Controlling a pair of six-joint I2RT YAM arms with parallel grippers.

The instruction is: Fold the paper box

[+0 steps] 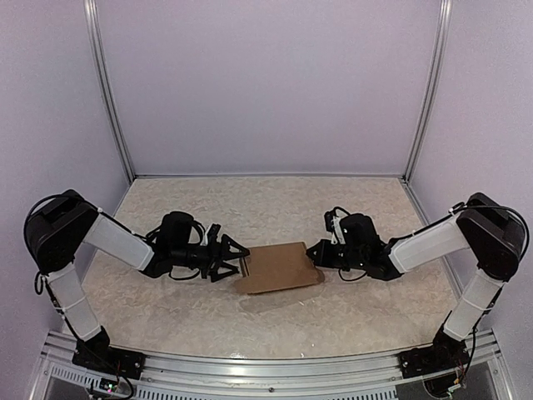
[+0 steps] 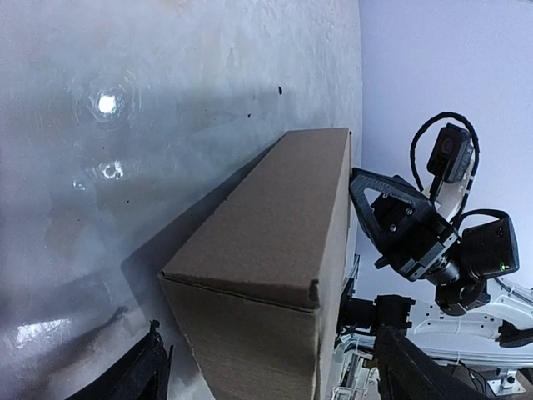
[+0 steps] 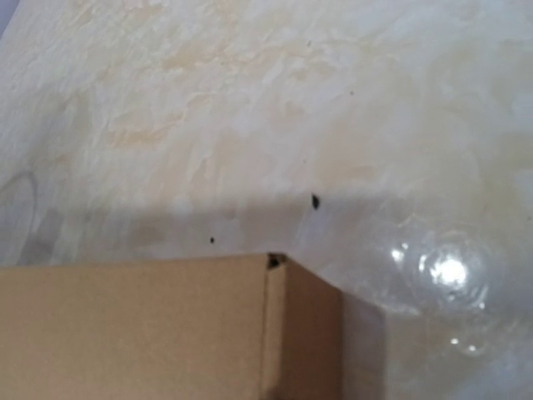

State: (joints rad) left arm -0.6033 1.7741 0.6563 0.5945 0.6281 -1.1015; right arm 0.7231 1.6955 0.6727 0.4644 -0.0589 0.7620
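— Left gripper (image 1: 237, 261)?
— Fingers spread wide at the left end of the paper box (image 1: 279, 267), clamping nothing.
— Right gripper (image 1: 315, 252)?
— Against the right end, shut. The box lies closed, mid-table (image 1: 275, 208).

Pale lilac walls (image 1: 266, 83), two metal corner posts (image 1: 109, 92); mottled beige tabletop (image 1: 266, 204), bright lamp glare (image 2: 106, 103) on it

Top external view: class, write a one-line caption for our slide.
Closed brown paper box on the table, left claw and right claw at its two ends.
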